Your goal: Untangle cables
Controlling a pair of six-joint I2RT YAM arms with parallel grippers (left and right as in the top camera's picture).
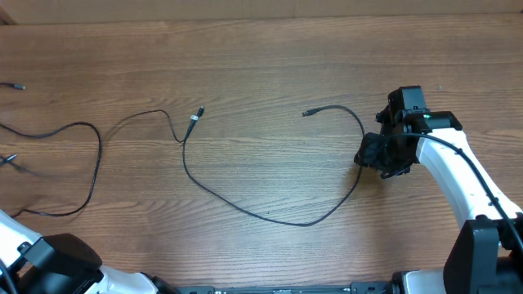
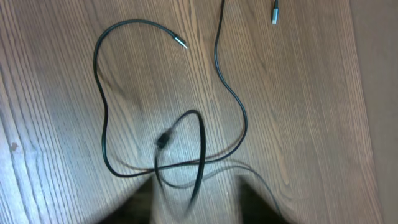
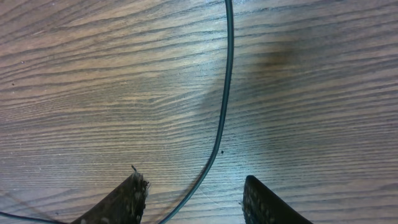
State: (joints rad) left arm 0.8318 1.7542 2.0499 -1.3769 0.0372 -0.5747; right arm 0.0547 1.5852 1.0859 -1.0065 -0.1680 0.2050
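Right claw (image 3: 193, 182): open. Its two fingers (image 3: 127, 199) stand apart just above the worktop (image 3: 74, 74). A thin black cable (image 3: 225, 106) lies flat on the wood and runs between them, and I see it touching neither finger. In the overhead view this cable sweeps in a wide curve from beside the right claw down toward the near edge and back up to mid-worktop. One plug end (image 1: 307, 113) lies free near the claw, and a silver-tipped plug (image 1: 198, 113) rests near the centre.

Left claw (image 2: 196, 190): open. Its fingers appear only as blurred dark shapes at the bottom edge, set well apart. A small cable loop (image 2: 200, 140) with a dark plug (image 2: 162, 139) lies ahead of them, and its lower part runs down between the fingers. Because of the blur, I cannot tell whether it touches them. This loop crosses a larger cable (image 2: 99, 106), which ends in a silver tip (image 2: 181, 43). A separate plug (image 2: 274, 12) lies apart at the top edge.

The overhead view also shows a curved cable (image 1: 96, 159) on the left side of the worktop.
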